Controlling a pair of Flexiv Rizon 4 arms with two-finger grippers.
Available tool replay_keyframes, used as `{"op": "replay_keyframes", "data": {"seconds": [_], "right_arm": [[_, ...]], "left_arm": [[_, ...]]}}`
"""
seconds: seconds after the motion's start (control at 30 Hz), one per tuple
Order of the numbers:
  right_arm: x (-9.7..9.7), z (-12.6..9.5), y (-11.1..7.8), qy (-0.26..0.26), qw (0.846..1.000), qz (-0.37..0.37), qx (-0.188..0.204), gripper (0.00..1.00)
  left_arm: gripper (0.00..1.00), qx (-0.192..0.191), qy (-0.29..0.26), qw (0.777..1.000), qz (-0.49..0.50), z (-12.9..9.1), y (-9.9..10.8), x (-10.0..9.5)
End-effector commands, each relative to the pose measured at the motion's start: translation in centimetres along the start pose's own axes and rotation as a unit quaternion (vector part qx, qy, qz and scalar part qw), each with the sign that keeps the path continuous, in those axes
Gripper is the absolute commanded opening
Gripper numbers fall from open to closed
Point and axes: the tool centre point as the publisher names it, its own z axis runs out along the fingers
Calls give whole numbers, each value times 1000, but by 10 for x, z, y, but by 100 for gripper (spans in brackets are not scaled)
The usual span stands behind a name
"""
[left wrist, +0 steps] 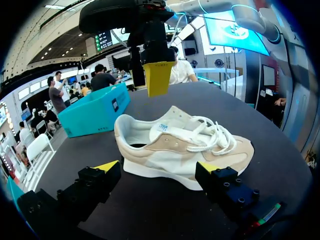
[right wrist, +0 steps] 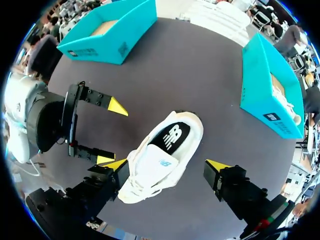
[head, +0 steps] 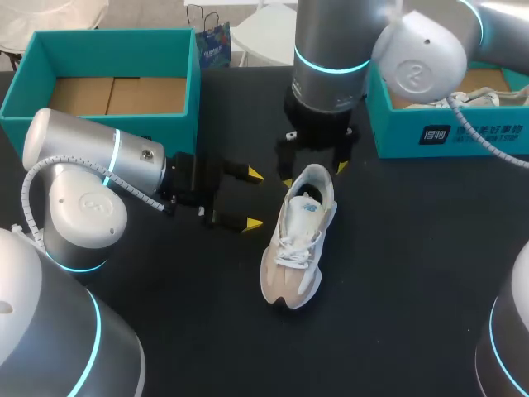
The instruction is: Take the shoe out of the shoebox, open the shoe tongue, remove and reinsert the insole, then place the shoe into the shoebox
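Note:
A white and beige sneaker (head: pixel 297 240) stands upright on the black table, heel toward the back. My right gripper (head: pixel 314 174) hangs open just above the heel, its yellow tips spread wider than the shoe. In the right wrist view the sneaker (right wrist: pixel 160 160) lies under the gripper (right wrist: pixel 166 165), and the black insole (right wrist: pixel 172 137) shows inside. Only one fingertip is close to the shoe's side. My left gripper (head: pixel 250 199) is open and empty, slanting down toward the table, just left of the shoe. The left wrist view has the sneaker (left wrist: pixel 180 142) side-on ahead of the open gripper (left wrist: pixel 159 167).
An empty teal shoebox (head: pixel 194 91) stands at the back left. A second teal shoebox (head: pixel 446 136) at the back right holds another white shoe (head: pixel 479 98). Bare black table lies in front of the sneaker.

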Motion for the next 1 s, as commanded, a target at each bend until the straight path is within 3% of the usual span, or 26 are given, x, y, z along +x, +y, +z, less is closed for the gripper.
{"op": "replay_keyframes", "data": {"seconds": [0.03, 0.1, 0.13, 0.27, 0.33, 0.4, 0.47, 0.67, 1.0], "right_arm": [[-8, 1, 3, 2, 996, -92, -8, 100], [-10, 1, 4, -5, 994, -112, -8, 100], [-15, 1, 9, -29, 985, -170, 11, 100], [-20, 2, 19, -49, 958, -280, 32, 100], [-21, 1, 20, -58, 953, -294, 35, 100], [-21, 4, 27, -61, 933, -352, 34, 100], [-23, 11, 32, -67, 927, -365, 41, 100], [-43, 47, 57, -65, 936, -344, 36, 100], [-56, 74, 65, -44, 938, -341, 29, 100]], "left_arm": [[100, -2, 1, 1000, 0, 1, -1, 0], [100, -2, 1, 1000, 0, 1, -1, 0], [100, -2, 1, 1000, 0, 1, -1, 0], [100, -2, 1, 1000, 0, 1, -1, 0], [100, -2, 1, 1000, 0, 1, -1, 0], [100, -2, 1, 1000, 0, 1, -1, 0], [100, -2, 1, 1000, 0, 1, -1, 0], [100, -2, 1, 1000, 0, 1, -1, 0], [100, -2, 1, 1000, 0, 1, -1, 0]]}}
